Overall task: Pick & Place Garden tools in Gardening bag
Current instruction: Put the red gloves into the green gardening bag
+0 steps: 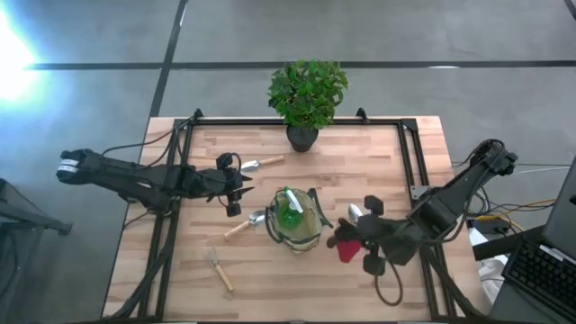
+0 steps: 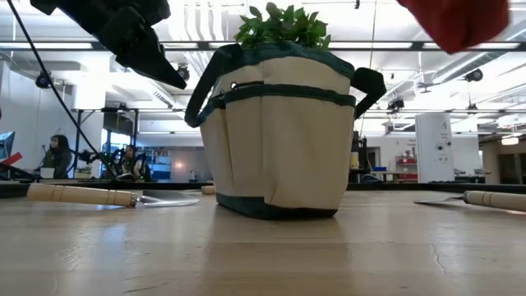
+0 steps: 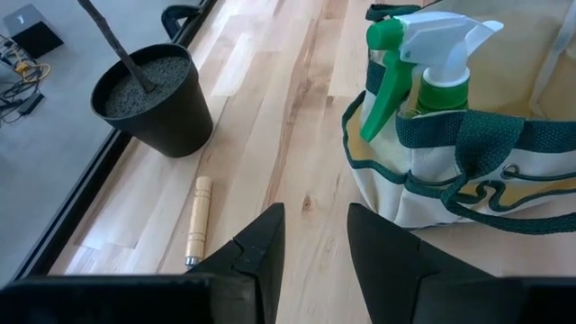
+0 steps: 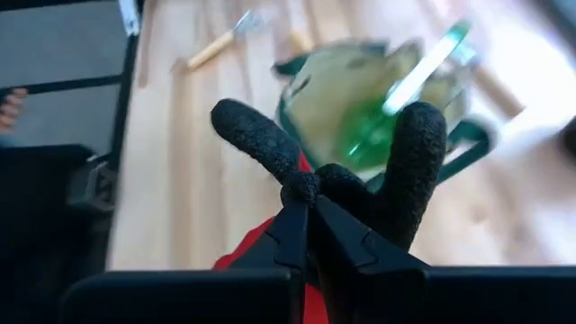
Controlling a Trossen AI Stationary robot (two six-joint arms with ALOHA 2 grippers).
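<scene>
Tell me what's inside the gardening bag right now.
A green spray bottle stands in the gardening bag, its trigger head poking above the rim. Nothing else shows at the mouth; the bag's bottom, beneath the bottle and behind its walls, is hidden.

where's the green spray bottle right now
The green spray bottle stands inside the gardening bag near the table's middle in the high view, between the left gripper and the right gripper.

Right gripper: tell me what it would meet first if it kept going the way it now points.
Probably the gardening bag. The right gripper, shut on a red and black glove, points across the table at the bag's open mouth, where the green spray bottle stands. Depth is unclear.
</scene>
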